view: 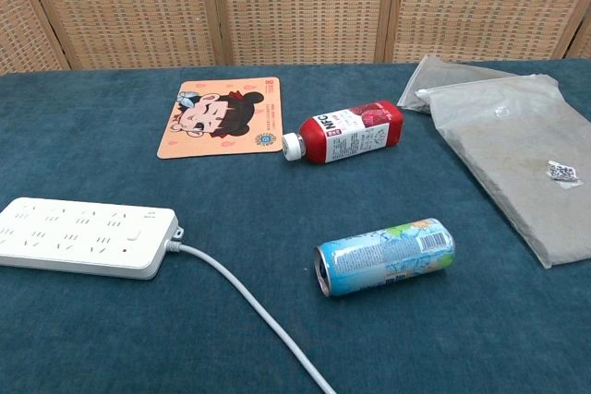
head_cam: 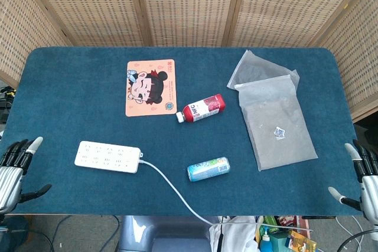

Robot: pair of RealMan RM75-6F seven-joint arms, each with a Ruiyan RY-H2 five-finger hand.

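- Wicker screens behind, blue felt tabltop — correction: blue felt tabletop (head_cam: 71, 87) carries everything; both hands sit at its near corners, off the work area.
- Left hand (head_cam: 13, 172): fingers spread, thumb out, holding nothing, touching nothing I can make out. Nearest item is the white power strip (head_cam: 108, 156), lying flat near the front-left, cord (head_cam: 177, 196) trailing off the front edge.
- Right hand (head_cam: 361, 181): also spread and empty, at the front-right corner. Nearest item is the grey plastic bag (head_cam: 276, 125), flat, well apart from the hand.
- Chest view shows neither hand, only the objects.
- Blue drink can (head_cam: 208, 169) lies on its side mid-front, between strip and bag. Red juice bottle (head_cam: 201, 108) also on its side, cap pointing left, just beside the cartoon mat (head_cam: 151, 87).
- My read for a clean approach: come in from above, not sweeping along the felt; can and bottle are both on their sides and would likely roll if nudged.
- Left arm should keep clear of the cord; snagging it would probably drag the strip.
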